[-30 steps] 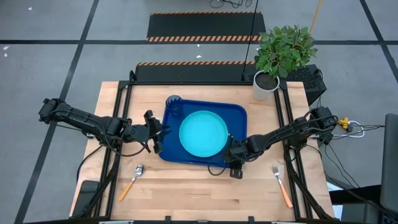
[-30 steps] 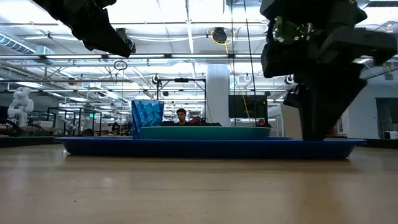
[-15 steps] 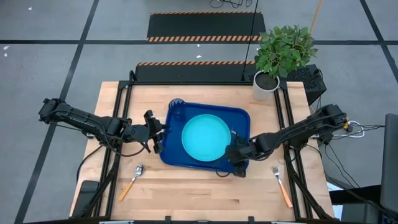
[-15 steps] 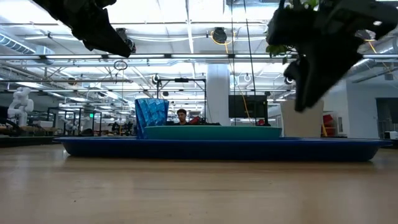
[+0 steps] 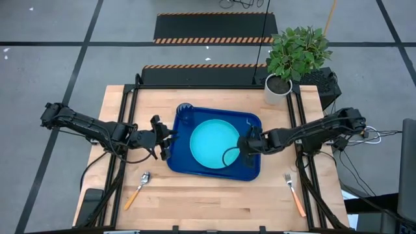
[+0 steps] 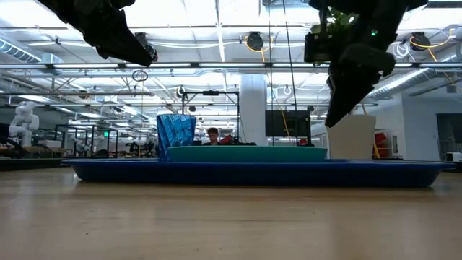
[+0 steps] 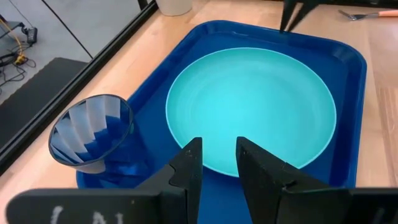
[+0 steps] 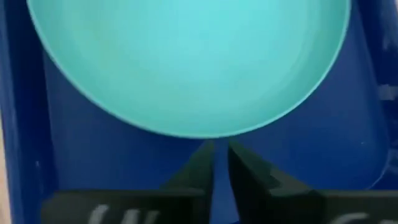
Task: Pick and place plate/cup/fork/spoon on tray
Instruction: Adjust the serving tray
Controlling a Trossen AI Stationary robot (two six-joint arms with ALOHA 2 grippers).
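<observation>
On the near desk (image 5: pixel 214 201) lay the spoon (image 5: pixel 137 189) at left and the fork (image 5: pixel 294 194) at right. Farther back, the tray (image 5: pixel 252 170) held the plate (image 5: pixel 214 141) and cup (image 5: pixel 183 114). The right gripper (image 5: pixel 247 147) hung over the plate's right rim, jaws nearly closed, empty; the left gripper (image 5: pixel 164 141) hovered at the tray's left edge, jaws slightly parted, empty.

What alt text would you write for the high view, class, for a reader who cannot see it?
A cyan plate and blue cup sit on a blue tray. The right pincer hangs over the plate's edge, the left pincer beside the tray; spoon and fork lie on the table.
</observation>
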